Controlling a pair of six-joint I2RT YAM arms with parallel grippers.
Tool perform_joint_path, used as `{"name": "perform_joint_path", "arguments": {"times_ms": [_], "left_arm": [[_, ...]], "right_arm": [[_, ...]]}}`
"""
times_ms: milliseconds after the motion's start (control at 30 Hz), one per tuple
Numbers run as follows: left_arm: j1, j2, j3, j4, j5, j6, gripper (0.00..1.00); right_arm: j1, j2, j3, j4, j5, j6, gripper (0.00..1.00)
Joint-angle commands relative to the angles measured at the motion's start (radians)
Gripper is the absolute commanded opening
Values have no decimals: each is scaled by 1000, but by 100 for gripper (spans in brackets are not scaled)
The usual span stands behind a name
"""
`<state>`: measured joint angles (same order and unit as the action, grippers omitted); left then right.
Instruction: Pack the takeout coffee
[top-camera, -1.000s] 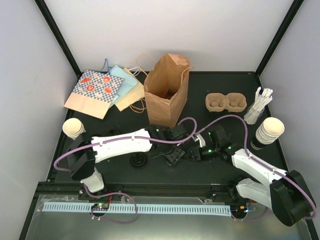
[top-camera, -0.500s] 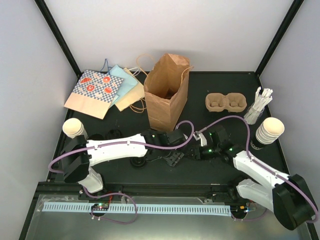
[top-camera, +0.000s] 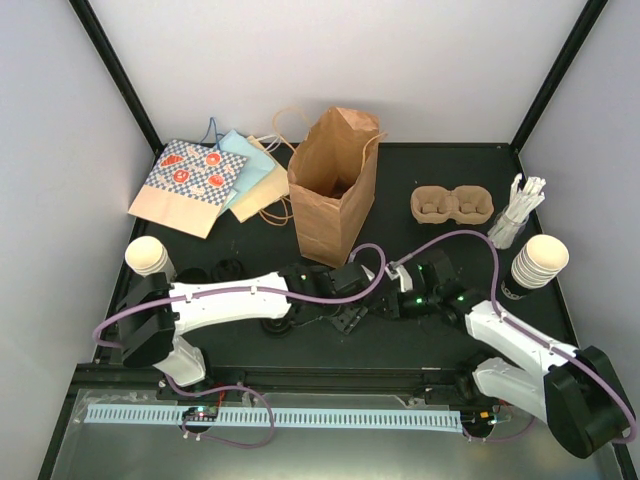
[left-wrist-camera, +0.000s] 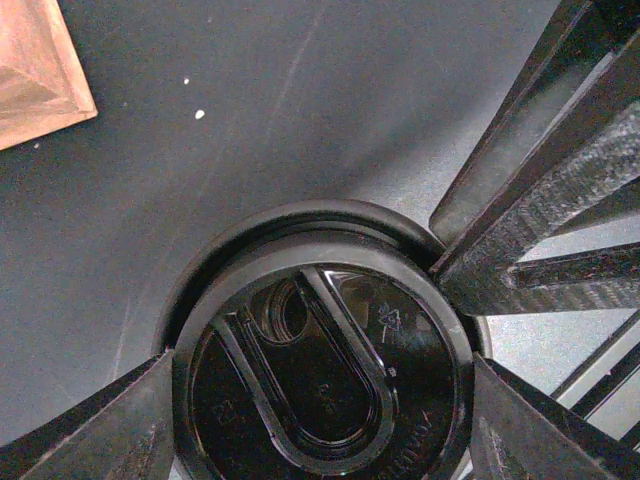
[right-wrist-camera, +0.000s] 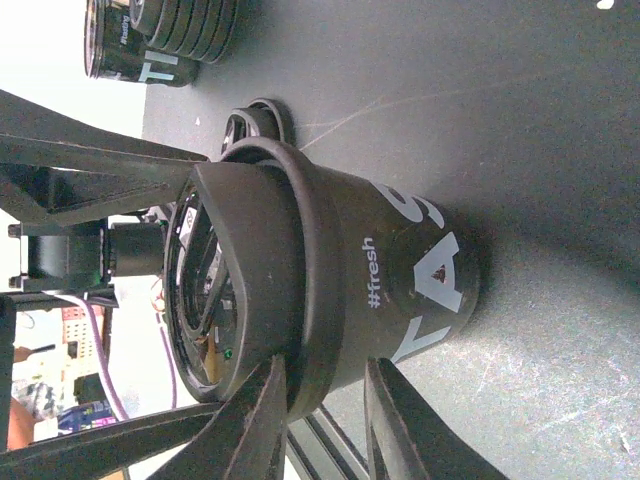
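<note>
Setting: white-walled booth with a black table (top-camera: 470, 170); both arms meet low over the near middle.
Cup being worked: black printed cup (right-wrist-camera: 400, 280) stands upright on the table between the two grippers, just in front of the brown paper bag (top-camera: 335, 190).
Lid: black lid (left-wrist-camera: 300, 330) sits on that cup's rim. It looks level from above; whether it has snapped home cannot be told.
Left gripper (left-wrist-camera: 320, 365): jaws spread wide, one finger at each side of the lid, both seemingly against its edge. This reads as a grip on the lid.
Right gripper (right-wrist-camera: 330, 410): jaws narrow, tips up against the cup's side just below the lid. Clamp or mere contact, cannot tell.
Carrier: pulp cup carrier (top-camera: 452, 205) at back right, well apart from the cup, both hollows empty.
Supplies: cup stack (top-camera: 538, 262) at the right edge, another cup (top-camera: 148, 257) stack at the left edge, loose lid (top-camera: 275, 322) beside the left arm, lid stack (right-wrist-camera: 185, 25) beyond the cup.
Done (judged): one cup capped, or nearly so.
Left (judged): most of the job. The lid's seal wants confirming, then this cup goes into a carrier hollow, and probably a second cup gets lidded and seated beside it.
Bag: stands open; nothing of the coffee set is visible inside.
</note>
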<state>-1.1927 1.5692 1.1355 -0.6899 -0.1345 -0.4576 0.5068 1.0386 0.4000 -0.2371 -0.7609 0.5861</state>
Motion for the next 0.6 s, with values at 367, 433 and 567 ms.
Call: {"name": "perform_joint_path", "arguments": {"times_ms": [367,433,567], "left_arm": [[-13,76,-61,-47,77,-48,54],[-6,83,-31,-69,48,-44,53],[22,90,28,-91,11,-25,53]], "right_arm": [[122,-76,35,-177,332,39,32],[120,-122,92,-216,382,25,41],[120,-169,205,-301,526,15,64]]}}
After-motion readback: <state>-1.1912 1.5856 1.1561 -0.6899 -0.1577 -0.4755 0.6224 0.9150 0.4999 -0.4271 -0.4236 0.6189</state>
